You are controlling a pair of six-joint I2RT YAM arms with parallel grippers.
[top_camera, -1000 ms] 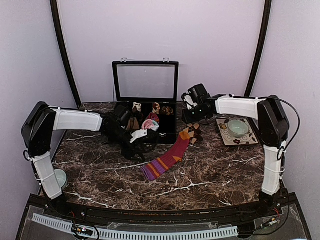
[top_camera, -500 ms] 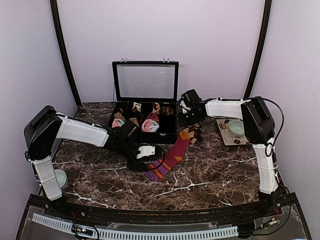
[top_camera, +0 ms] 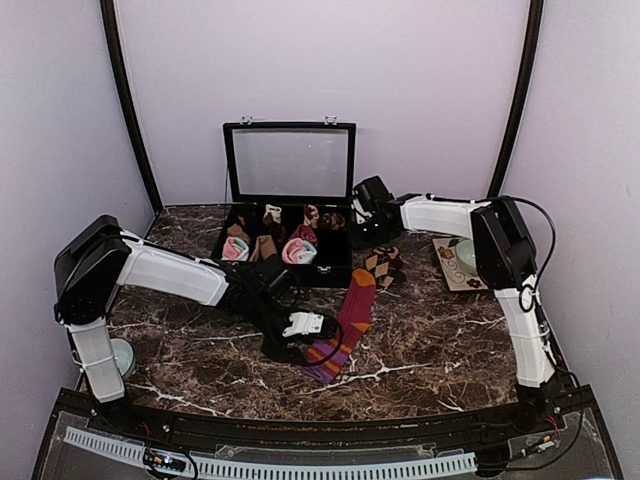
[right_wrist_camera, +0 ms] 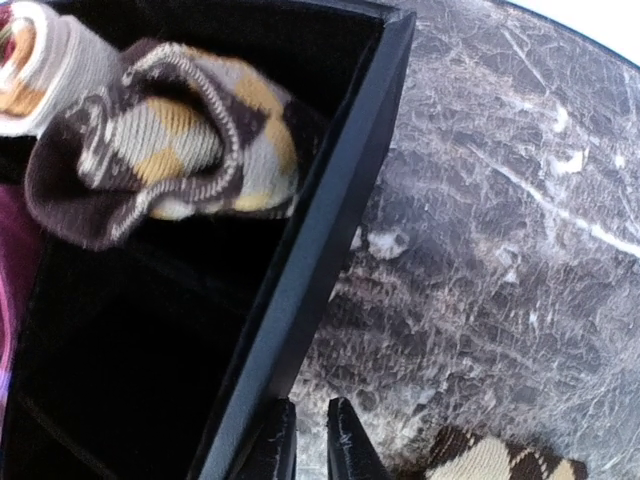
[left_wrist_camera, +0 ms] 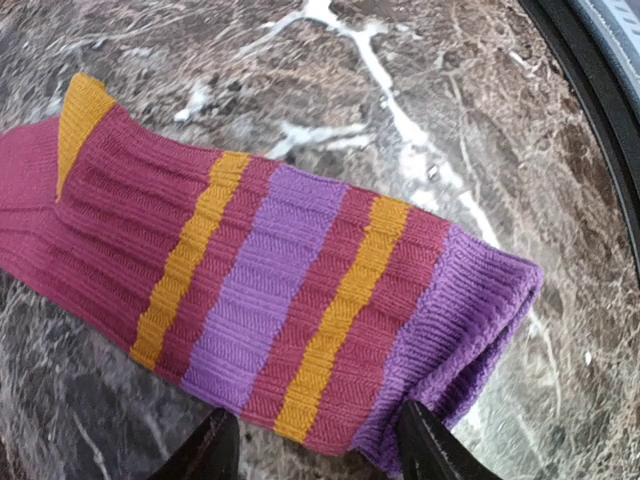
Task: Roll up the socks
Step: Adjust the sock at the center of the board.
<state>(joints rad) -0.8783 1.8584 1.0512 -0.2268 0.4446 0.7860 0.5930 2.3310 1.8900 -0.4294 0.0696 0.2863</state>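
Socks not yet rolled, as far as I can judge.

From above: the striped sock (top_camera: 357,300) lies flat and full length on the table (top_camera: 450,340), toe toward the box (top_camera: 290,276), cuff toward me. My left gripper (top_camera: 305,330) sits low at the cuff end. The brown sock (top_camera: 385,267) lies loose on the marble just beside the box's right front corner. My right gripper (top_camera: 362,222) hangs at the box's right edge, close to the brown sock.

Left wrist: the purple cuff (left_wrist_camera: 470,320) is unturned, with no fold started. The left gripper (left_wrist_camera: 315,455) is released, one finger on either side of the cuff's near edge, gripping nothing.

Right wrist: the right gripper (right_wrist_camera: 308,445) is all but clenched on nothing, just outside the box wall (right_wrist_camera: 330,220). A brown diamond bundle (right_wrist_camera: 170,150) rests in the corner compartment; I take it for a finished roll. The brown sock (right_wrist_camera: 490,462) shows only at the frame's edge.

Both table socks remain to be rolled.
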